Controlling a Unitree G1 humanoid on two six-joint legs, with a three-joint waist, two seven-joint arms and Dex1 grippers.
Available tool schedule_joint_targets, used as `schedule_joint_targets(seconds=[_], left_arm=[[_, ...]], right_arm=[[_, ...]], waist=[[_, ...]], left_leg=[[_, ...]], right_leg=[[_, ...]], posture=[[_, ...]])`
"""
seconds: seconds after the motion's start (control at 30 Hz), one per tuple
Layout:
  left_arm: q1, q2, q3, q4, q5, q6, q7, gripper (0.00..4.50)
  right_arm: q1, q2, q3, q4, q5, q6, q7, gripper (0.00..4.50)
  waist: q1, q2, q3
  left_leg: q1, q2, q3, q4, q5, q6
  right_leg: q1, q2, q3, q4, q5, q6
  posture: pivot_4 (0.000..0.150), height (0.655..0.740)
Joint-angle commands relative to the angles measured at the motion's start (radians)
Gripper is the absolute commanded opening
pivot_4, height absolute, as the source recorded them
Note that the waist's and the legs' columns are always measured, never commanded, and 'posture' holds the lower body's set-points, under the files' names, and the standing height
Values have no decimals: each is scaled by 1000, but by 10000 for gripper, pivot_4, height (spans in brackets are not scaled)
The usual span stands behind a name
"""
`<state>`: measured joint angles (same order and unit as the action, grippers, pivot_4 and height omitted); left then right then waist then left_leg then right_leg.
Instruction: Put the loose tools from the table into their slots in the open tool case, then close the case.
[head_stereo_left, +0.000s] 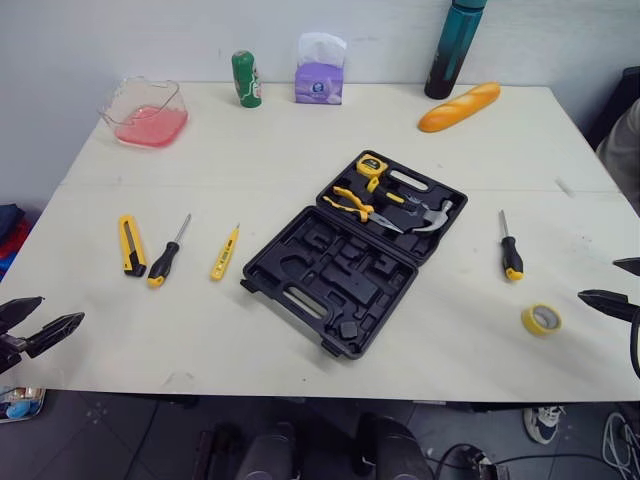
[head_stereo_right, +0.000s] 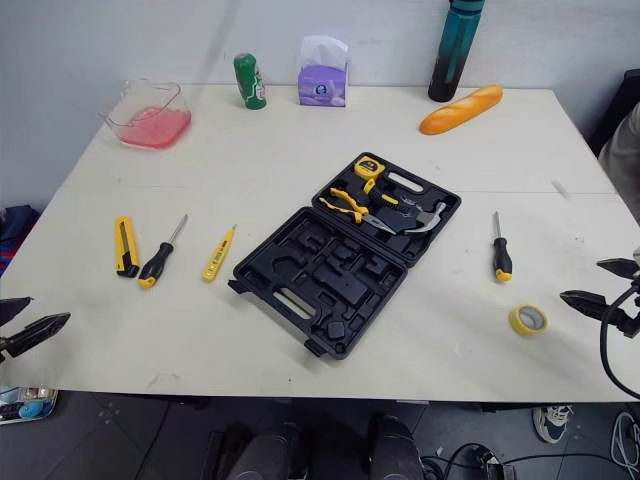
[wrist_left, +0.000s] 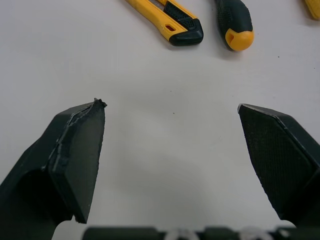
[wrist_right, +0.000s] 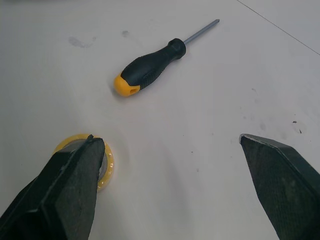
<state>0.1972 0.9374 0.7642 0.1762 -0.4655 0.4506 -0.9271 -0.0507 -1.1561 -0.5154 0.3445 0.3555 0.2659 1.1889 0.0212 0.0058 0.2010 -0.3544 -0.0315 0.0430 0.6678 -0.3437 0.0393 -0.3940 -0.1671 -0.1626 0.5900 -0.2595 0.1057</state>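
— Starting nearest?
— Seeing left gripper (wrist_left: 170, 105) gaping wide, empty, at the table (head_stereo_left: 300, 140) near-left edge; right gripper (wrist_right: 169, 137) spreading equally wide near tape roll (head_stereo_left: 541, 319).
— Moving outward?
— Finding right screwdriver (head_stereo_left: 511, 250) and utility knife (head_stereo_left: 131, 245) lying near-to-far; left screwdriver (head_stereo_left: 166, 255) and tester pen (head_stereo_left: 224, 254) pointing away, leaning rightward.
— Reaching the tool case (head_stereo_left: 352, 262)?
— Lying open, diagonal, mid-table, holding pliers (head_stereo_left: 360, 207), hammer (head_stereo_left: 430, 217), tape measure (head_stereo_left: 371, 165) in its far half.

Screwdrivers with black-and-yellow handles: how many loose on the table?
2. First screwdriver: left of the open case, between the knife and the tester pen. Second screwdriver: right of the case, near the tape roll. None visible inside the case.
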Motion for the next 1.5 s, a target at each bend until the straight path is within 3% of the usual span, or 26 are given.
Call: schedule_joint_targets(seconds=[0.03,0.8,1.0,1.2,1.3,1.37,1.5], left_arm=[[-14,13,14,6,-10,-1,-2,44518],[-80,32,-34,-22,-11,15,-6,44518],[-203,59,-155,-195,-68,110,-28,44518],[-526,39,-437,-160,-11,83,-70,44518],[-772,-44,-627,5,98,14,-84,36576],[-907,-114,-726,149,181,-50,-80,27622],[-1120,-262,-834,469,313,-184,-29,9784]], right_arm=[[8,-21,-43,-32,7,8,-4,45000],[44,6,-89,-140,30,46,-63,45000],[80,49,-143,-403,124,218,-112,45000],[81,107,-72,-668,173,371,-234,45000],[61,160,20,-755,177,430,-316,45000],[45,196,89,-784,160,450,-366,45000],[-12,266,193,-805,141,510,-476,31789]], waist=[[0,0,0],[2,0,0],[7,0,0],[6,-1,0],[10,-2,0],[17,-2,-1],[24,-4,0]], left_leg=[[0,0,0,0,0,0],[0,0,1,0,-1,0],[0,0,1,0,-1,0],[0,1,1,0,0,1],[0,0,2,1,2,4],[1,0,4,1,3,5],[0,0,7,4,4,5]], right_leg=[[0,0,0,0,0,0],[0,0,1,0,0,0],[0,0,1,0,0,-1],[0,3,1,0,1,-1],[1,8,2,1,1,-1],[1,9,2,1,2,-1],[-1,12,1,1,2,-1]], posture=[[1500,7348],[1500,7348],[1500,7348],[1500,7348],[1500,7348],[1500,7348],[1500,7348]])
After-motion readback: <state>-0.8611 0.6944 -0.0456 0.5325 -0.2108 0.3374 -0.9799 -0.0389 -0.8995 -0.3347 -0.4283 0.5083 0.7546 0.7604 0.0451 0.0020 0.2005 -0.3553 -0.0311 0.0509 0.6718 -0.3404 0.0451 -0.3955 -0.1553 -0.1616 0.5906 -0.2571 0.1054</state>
